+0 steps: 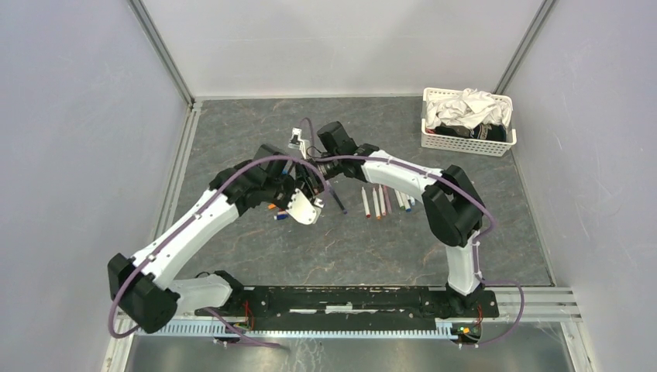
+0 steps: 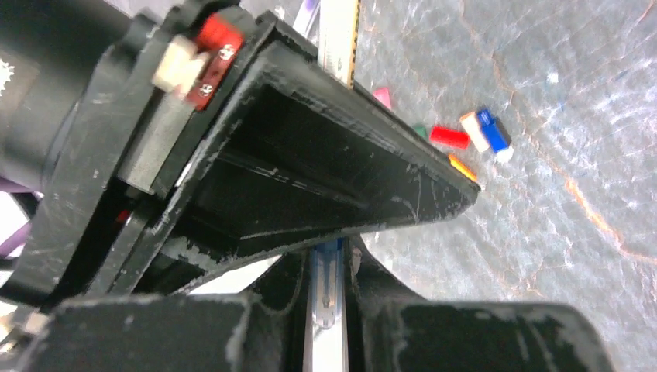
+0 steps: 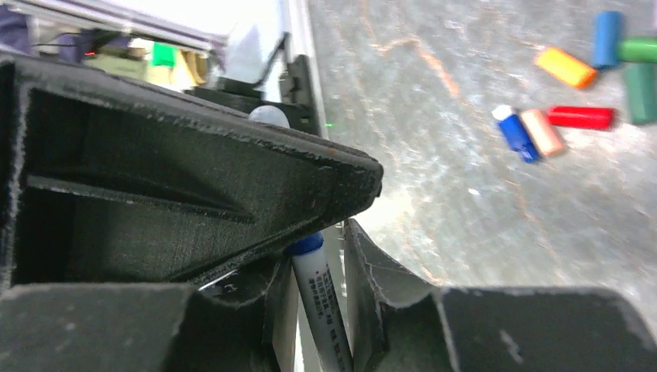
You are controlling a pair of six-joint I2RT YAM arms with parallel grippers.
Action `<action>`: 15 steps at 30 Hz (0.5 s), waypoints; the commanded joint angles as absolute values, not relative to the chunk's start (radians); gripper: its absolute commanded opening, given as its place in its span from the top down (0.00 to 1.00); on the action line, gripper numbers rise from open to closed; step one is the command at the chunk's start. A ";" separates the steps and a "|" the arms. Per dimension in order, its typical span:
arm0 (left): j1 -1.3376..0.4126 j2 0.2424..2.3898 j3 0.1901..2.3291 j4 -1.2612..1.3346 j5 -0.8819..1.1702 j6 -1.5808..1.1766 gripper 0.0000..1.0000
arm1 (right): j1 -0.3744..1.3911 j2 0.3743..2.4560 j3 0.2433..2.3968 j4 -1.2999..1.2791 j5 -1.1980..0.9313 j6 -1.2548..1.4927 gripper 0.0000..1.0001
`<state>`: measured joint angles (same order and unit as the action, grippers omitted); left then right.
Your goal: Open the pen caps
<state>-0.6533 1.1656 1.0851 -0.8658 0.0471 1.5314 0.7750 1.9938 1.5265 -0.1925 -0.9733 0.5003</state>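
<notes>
Both grippers meet above the table's middle. My left gripper [image 1: 308, 190] [image 2: 329, 280] is shut on a pen [image 2: 328, 271] whose clear blue cap end is between its fingers. My right gripper [image 1: 319, 172] [image 3: 329, 288] stands slack around a white pen barrel [image 3: 319, 298] with a blue end. A strip of light shows beside the barrel. Loose pen caps [image 2: 449, 137] [image 3: 577, 118] in red, blue, orange and green lie on the table just beyond, as coloured specks [image 1: 276, 211] in the top view. More pens [image 1: 383, 201] lie in a row to the right.
A white mesh basket [image 1: 467, 142] holding cloth stands at the back right. Grey walls with metal rails close in the table on the left, back and right. A dark thin pen lies on the table just below the two grippers.
</notes>
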 commanded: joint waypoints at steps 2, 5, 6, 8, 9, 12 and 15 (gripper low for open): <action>-0.011 1.271 1.181 -0.854 0.320 1.892 0.98 | 0.789 1.484 0.726 -0.231 -0.664 0.332 1.00; -0.104 1.273 1.138 -0.779 0.224 1.838 0.98 | 0.666 1.278 0.444 -0.068 -0.803 0.480 1.00; -0.238 1.245 1.098 -0.679 0.168 1.717 0.98 | 0.687 1.352 0.655 -0.379 -0.731 0.258 1.00; -0.349 1.281 1.171 -0.744 0.115 1.615 0.98 | 0.674 1.309 0.616 -0.277 -0.771 0.331 1.00; -0.352 1.300 1.223 -0.798 0.136 1.565 0.98 | 0.666 1.271 0.588 -0.232 -0.756 0.355 1.00; -0.361 1.278 1.293 -0.910 0.255 1.516 0.98 | 0.650 1.313 0.639 -0.229 -0.798 0.327 1.00; -0.426 1.217 1.294 -0.998 0.353 1.497 0.98 | 0.623 1.335 0.845 -0.271 -0.790 0.284 0.69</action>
<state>-0.3882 1.3064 1.2457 -0.8467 0.2195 1.6054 0.6525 1.3216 0.6090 -0.3012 -0.7761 0.3656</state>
